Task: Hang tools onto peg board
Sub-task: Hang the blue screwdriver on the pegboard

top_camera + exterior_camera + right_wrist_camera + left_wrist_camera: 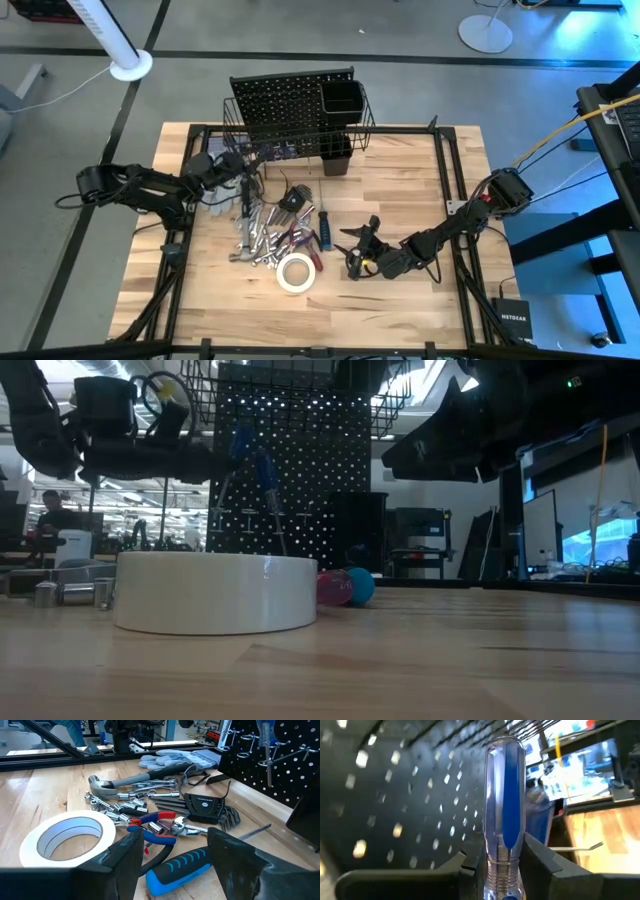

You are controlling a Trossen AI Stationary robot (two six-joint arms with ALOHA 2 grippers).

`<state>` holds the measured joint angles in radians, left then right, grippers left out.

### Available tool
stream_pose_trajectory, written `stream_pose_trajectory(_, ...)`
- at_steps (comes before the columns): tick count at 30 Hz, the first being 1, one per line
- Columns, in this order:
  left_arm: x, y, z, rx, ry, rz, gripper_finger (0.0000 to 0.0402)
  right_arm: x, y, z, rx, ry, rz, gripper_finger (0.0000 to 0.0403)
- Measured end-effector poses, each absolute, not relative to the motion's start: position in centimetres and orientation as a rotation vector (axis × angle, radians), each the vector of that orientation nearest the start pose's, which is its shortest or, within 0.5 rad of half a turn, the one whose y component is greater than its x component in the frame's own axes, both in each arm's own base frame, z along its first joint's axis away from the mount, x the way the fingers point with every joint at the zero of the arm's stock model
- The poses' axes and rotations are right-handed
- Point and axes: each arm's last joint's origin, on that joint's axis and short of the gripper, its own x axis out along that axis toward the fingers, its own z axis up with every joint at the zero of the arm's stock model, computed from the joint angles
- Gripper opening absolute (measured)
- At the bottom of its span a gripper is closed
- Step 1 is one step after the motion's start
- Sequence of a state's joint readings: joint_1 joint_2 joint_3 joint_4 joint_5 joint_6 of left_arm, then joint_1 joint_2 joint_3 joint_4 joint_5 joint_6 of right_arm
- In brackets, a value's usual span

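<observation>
Blue-handled screwdriver sits clamped in the left gripper jaws, raised beside the peg board; a tilt could miss the hook and drop it. Right gripper jaws stand apart, over the surface.

- The peg board stands at the table's far edge, a basket on its front.
- Tools lie heaped before it, the tape roll nearest.
- Gloves lie, seemingly, behind the heap.
</observation>
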<state>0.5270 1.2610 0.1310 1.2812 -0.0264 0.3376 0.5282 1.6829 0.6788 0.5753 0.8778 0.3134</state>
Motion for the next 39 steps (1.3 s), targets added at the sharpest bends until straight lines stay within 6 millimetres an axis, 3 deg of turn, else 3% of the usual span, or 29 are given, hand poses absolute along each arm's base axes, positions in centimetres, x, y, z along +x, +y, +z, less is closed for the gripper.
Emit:
stream_pose_trajectory(14,16.6,10.0,17.3,0.251,-0.078,0.642,0.0078,27.9,13.7,15.5,0.053,0.269,-0.381,0.0223)
stream_pose_trajectory(24,18.4,11.0,17.4,0.209,-0.063,0.637,0.0078,27.9,13.8,15.6,0.056,0.268,-0.374,0.0223)
stream_pose_trajectory(34,18.6,11.2,16.7,0.231,-0.019,0.649,0.0078,27.9,13.9,15.6,0.059,0.273,-0.358,0.0223)
stream_pose_trajectory(39,18.6,11.0,17.8,0.238,-0.146,0.647,0.0078,27.9,13.9,15.6,0.059,0.273,-0.359,0.0223)
